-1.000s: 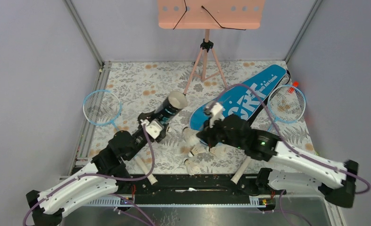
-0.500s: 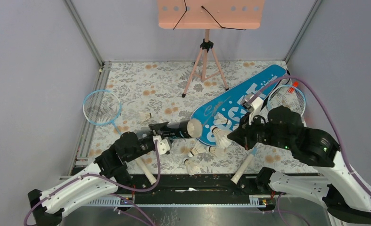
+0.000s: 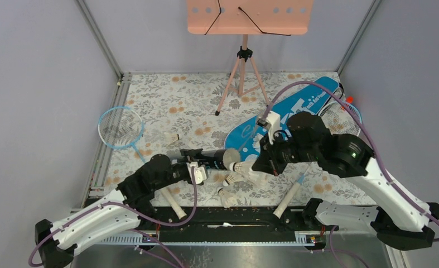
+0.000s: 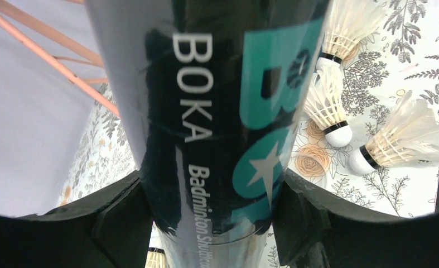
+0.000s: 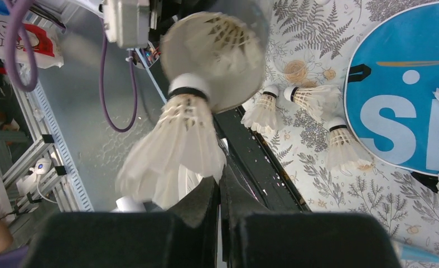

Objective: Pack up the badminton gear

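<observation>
Over the last second the left gripper (image 4: 211, 215) has swung the black shuttlecock tube with teal lettering (image 4: 217, 111) down from a tilted-up pose. The tube now lies level, roughly parallel to the near edge of the floral counter (image 3: 167, 95), with its open mouth toward the right edge. The jaws stand fairly wide, clamped on the tube's body.

Meanwhile the right gripper (image 5: 220, 187) has risen from beside the loose shuttlecocks, passed over the blue racket bag lettered SPORT (image 3: 286, 117) and come back. It is pinched tight on the feather skirt of a white feather shuttlecock (image 5: 175, 145), whose cork now sits right at the tube's mouth. Insertion looks about to begin.

Other shuttlecocks (image 3: 228, 196) lie by the near edge, and the light-blue-rimmed rackets (image 3: 121, 127) are unpacked, so much remains.
</observation>
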Robot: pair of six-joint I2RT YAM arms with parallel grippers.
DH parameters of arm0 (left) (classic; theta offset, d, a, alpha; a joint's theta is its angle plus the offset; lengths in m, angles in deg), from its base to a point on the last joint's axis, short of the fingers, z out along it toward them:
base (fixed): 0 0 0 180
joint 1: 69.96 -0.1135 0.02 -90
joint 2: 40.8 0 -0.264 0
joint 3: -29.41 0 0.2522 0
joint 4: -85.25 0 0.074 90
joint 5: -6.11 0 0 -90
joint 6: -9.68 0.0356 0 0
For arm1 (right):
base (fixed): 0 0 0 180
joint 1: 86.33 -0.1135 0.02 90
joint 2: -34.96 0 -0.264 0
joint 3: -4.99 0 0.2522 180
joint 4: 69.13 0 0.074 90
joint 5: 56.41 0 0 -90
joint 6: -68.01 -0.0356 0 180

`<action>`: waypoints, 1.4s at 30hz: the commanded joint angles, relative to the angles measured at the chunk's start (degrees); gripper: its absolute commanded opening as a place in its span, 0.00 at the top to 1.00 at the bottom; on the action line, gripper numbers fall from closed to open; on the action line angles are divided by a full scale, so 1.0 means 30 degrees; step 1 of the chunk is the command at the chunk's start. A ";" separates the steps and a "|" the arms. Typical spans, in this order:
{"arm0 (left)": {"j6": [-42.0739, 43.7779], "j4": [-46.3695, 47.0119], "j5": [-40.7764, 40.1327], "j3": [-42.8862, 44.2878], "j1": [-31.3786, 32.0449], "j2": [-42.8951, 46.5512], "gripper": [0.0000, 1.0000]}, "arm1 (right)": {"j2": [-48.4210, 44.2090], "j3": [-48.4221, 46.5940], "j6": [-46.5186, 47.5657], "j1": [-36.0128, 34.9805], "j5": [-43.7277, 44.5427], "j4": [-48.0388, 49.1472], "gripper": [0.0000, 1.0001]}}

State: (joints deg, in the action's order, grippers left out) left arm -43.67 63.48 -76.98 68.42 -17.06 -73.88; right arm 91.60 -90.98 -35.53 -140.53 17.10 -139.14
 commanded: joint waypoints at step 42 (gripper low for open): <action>-0.0075 0.1961 0.2820 0.0226 -0.0004 0.1325 0.78 | 0.1897 -0.0062 -0.0276 0.0076 0.2200 0.2465 0.00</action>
State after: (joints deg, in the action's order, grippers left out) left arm -43.02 63.43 -70.51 68.40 -17.10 -71.06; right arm 97.85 -92.97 -35.92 -140.46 22.04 -134.70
